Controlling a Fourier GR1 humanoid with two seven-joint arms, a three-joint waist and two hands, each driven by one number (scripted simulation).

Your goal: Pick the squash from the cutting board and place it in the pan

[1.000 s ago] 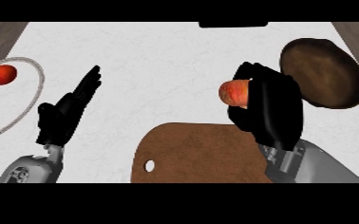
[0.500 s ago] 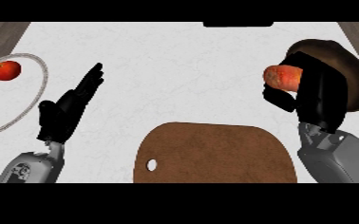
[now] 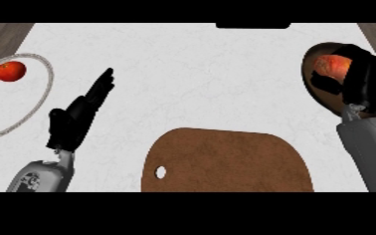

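Cutting board (image 3: 228, 162): brown, rounded, lay nearest, at 6 o'clock on the white counter (image 3: 198, 74); small hole near its left edge; nothing on it.
Left forearm (image 3: 40, 176): grey, entered from the lower edge at 7 o'clock.
Left hand (image 3: 73, 117): black, at 8 to 9 o'clock, fingers straight and together, pointing up toward 1 o'clock; held nothing; rested apart from the board and from the plate.
Right forearm (image 3: 358, 144): grey, rose along the right edge at 4 o'clock.
Right hand (image 3: 352, 82): black, at 3 o'clock, over the pan; fingers curled round the squash, clamped on it.
Squash (image 3: 334, 67): orange-red, in the right hand's grasp at 2 to 3 o'clock, within the pan's outline; could not tell whether touching the pan's bottom or held above it.
Pan (image 3: 316, 64): dark brown, at the right edge at 2 to 3 o'clock, largely hidden by hand and squash.
Plate (image 3: 48, 82): pale rim, cut by the left edge at 9 to 10 o'clock.
Red fruit (image 3: 12, 71): round, on the plate at 10 o'clock, well apart from the left hand.
Dark object (image 3: 252, 26): flat, black, farthest, at 12 to 1 o'clock on the counter's far edge.
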